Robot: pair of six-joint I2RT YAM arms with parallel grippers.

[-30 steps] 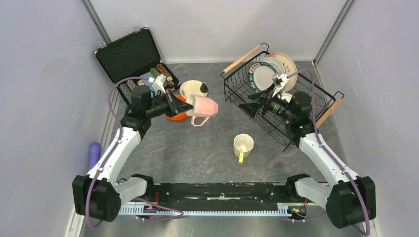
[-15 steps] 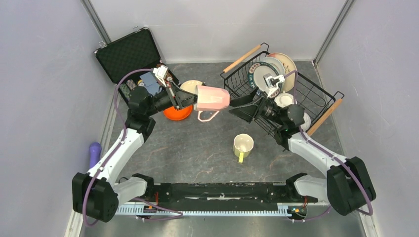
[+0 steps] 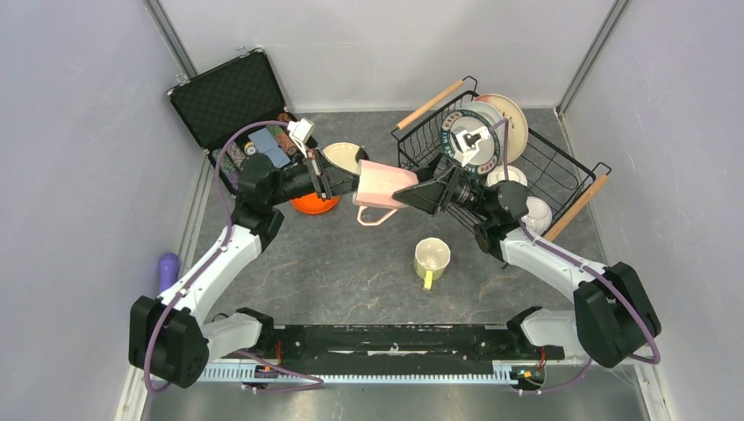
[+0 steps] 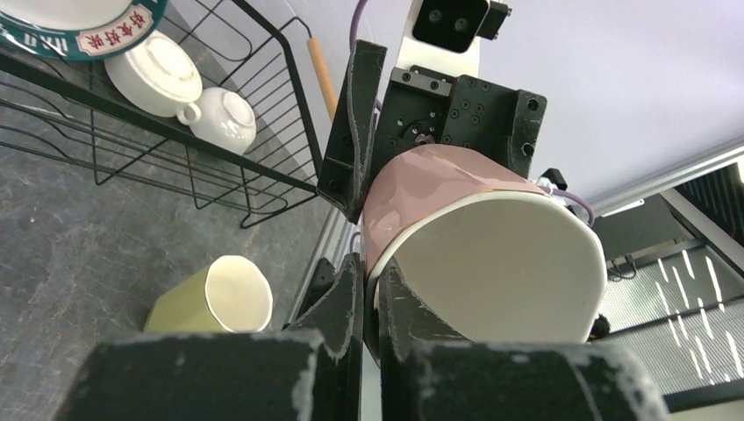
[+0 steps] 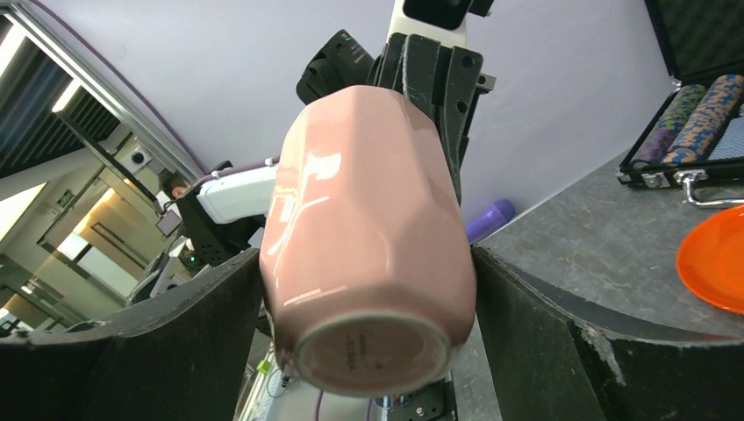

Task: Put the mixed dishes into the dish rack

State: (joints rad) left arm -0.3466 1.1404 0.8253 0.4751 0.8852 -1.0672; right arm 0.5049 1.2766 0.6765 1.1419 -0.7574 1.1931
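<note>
Since earlier, pink mug (image 3: 383,182) moved right, meeting right gripper (image 3: 411,190).
Rim was pinched by left gripper (image 3: 351,181); axis ran 9–3, base at 3 o'clock inside right's spread jaws.

held mug (image 3: 382,182) left of dish rack (image 3: 430,103)

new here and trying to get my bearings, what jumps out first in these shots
A pink mug hangs in mid-air at centre, its rim pinched by the left gripper while the right gripper brackets its base. At far right the dish rack holds plates; a yellow-green mug stands nearer on the table.
</note>
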